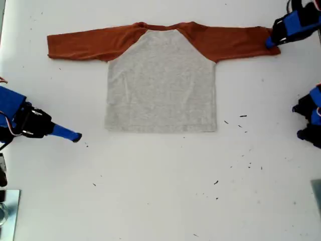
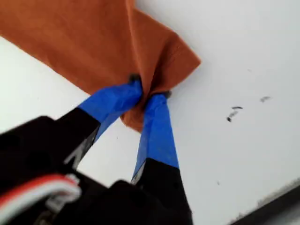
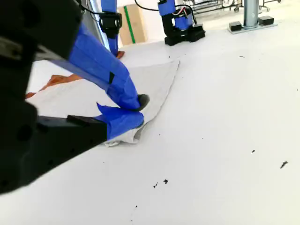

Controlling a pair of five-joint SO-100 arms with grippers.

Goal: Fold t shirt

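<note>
The t shirt (image 1: 160,85) lies flat, plain grey side up, with both rust-orange sleeves spread out sideways. At the exterior view's upper right, my first gripper (image 1: 271,42) is shut on the sleeve cuff. The first wrist view shows its blue tips (image 2: 147,93) pinching a bunched fold of orange cloth (image 2: 93,42). My second gripper (image 1: 75,136) rests low at the exterior view's left, a little short of the grey hem corner (image 1: 107,128). In the second wrist view its fingers (image 3: 138,110) meet at the tips, with the grey hem (image 3: 154,84) just behind them. No dark print shows.
Black and blue arm parts (image 1: 311,118) stand at the exterior view's right edge. Small dark specks (image 1: 241,120) are scattered on the white table toward the near right. A metal piece (image 1: 7,211) sits at the exterior view's lower left corner.
</note>
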